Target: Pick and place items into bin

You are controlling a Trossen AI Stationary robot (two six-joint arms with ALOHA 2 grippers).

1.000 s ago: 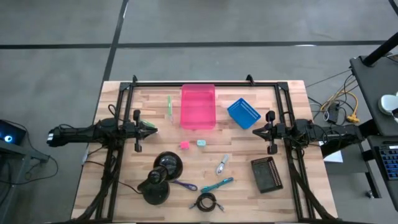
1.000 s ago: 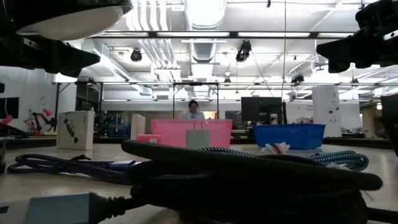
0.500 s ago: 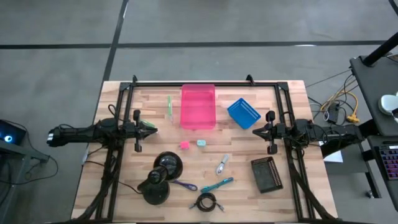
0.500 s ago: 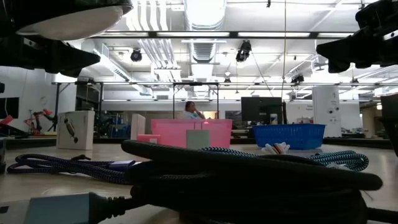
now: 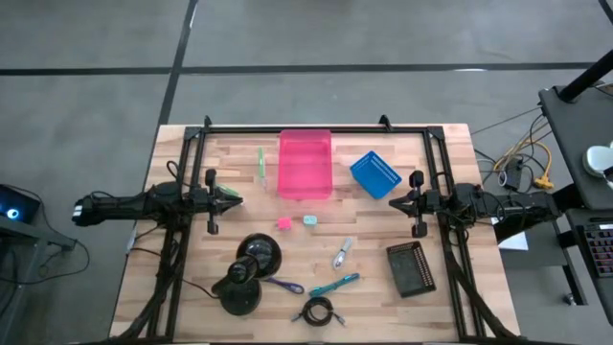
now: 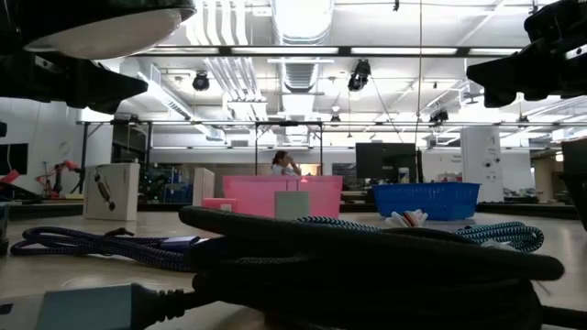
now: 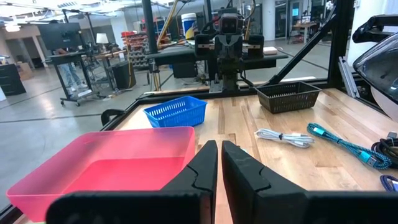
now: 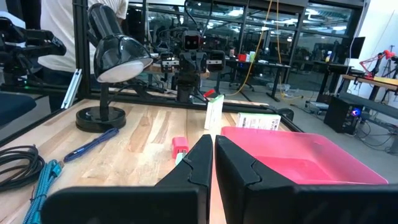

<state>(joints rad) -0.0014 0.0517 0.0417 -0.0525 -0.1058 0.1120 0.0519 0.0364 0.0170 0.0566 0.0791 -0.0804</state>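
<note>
Two grippers wait at mid-table height, the left gripper [image 5: 237, 200] at the left edge and the right gripper [image 5: 393, 202] at the right edge, each with its fingers pressed together on nothing. Between them, slightly nearer the left one, lie the pink cube [image 5: 283, 223] and just to its right the pale teal cube [image 5: 309, 219]. The pink bin [image 5: 305, 165] sits at the far side of the table, with the thin green stick [image 5: 260, 163] just left of it and a blue basket [image 5: 374, 173] to its right (tilted at an angle). Nearer the front lie the white cable, the teal cable [image 5: 335, 285], the purple cable [image 5: 283, 285] and the black coiled cable [image 5: 318, 311]. A black desk lamp [image 5: 248, 268] stands front left, touching the purple cable's end, and a black basket [image 5: 411, 267] sits front right, below the right gripper.
</note>
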